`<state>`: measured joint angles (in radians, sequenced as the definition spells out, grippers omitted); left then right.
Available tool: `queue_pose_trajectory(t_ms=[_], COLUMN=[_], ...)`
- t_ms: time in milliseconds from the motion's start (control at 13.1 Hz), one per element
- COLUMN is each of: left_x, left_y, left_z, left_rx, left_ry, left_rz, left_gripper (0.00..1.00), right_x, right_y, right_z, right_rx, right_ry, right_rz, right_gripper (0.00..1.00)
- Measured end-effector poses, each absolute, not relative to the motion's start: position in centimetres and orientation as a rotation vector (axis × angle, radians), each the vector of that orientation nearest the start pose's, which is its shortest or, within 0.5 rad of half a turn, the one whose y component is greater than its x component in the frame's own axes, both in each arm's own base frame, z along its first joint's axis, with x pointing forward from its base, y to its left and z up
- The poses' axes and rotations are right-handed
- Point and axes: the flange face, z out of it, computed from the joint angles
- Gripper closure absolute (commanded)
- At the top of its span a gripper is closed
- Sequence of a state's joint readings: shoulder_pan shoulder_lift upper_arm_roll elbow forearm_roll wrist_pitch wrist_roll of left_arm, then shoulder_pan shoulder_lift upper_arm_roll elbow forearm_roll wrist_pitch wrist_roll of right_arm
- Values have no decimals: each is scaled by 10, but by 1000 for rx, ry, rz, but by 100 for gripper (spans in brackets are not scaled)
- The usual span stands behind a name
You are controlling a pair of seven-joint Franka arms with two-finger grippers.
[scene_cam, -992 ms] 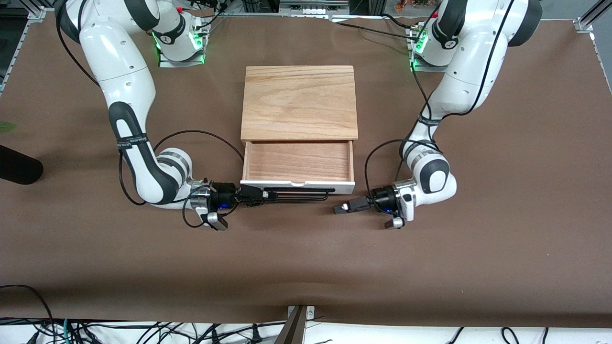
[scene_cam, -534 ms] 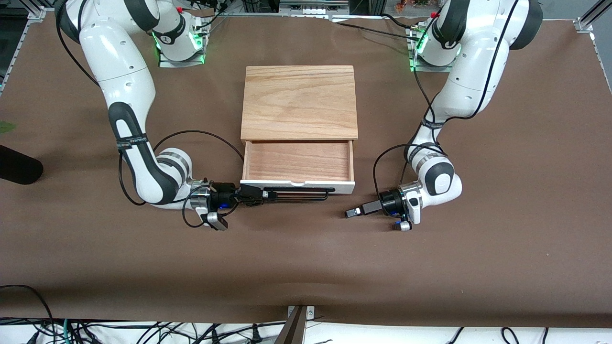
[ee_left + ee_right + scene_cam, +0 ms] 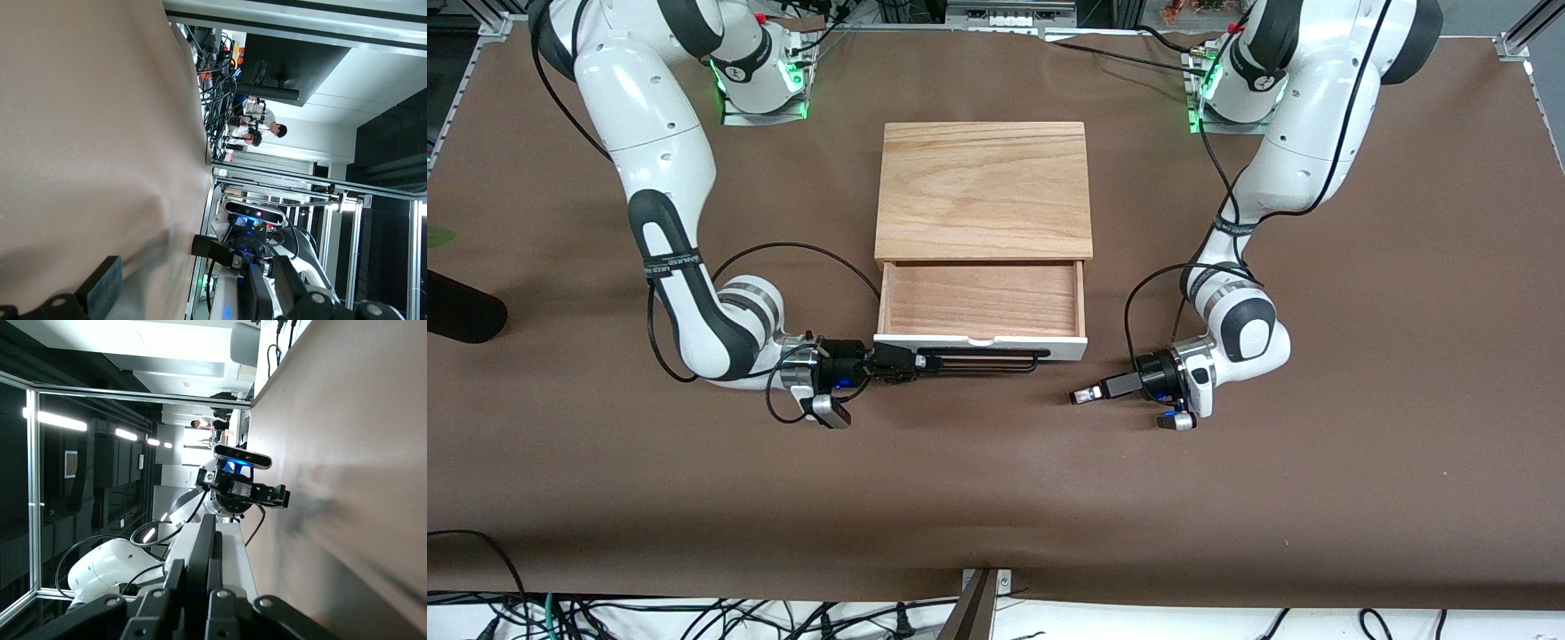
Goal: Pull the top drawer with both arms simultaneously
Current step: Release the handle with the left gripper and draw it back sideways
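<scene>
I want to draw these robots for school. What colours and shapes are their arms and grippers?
Both arms are glossy white with rounded, tube-like segments and black elbow sections. Each wrist has a silver ring. The left gripper and right gripper are black with two short fingers, and a small blue light glows at each wrist. Thin black cables loop along each arm. Green lights shine at the bases.

A brown cloth-covered tabletop point(image 3: 996, 498) fills the front view, cables point(image 3: 694, 618) tangled along its edge at six o'clock. Aluminium frame posts point(image 3: 413, 253) stand around. Ceiling strip lights point(image 3: 63, 421) glow in a dark room with people point(image 3: 257, 123) standing.
</scene>
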<state>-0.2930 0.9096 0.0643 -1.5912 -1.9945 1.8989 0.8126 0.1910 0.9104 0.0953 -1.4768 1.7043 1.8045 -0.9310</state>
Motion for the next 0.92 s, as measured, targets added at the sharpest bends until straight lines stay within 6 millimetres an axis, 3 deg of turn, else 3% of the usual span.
queue_pose_trajectory(t_ms=[382,916], left_x=[646,640], left_y=[-225,-220], left_z=[116,161], left_rx=[1611,1609], left_ry=[371,345], left_rz=[76,98], left_gripper=[0,0], right_x=[662,665], right_y=[267,267], right_z=[173,167], right_rx=[-1577,-1570], right_ry=[-68,-73], right_rz=[-77,-78], right_gripper=[100,100])
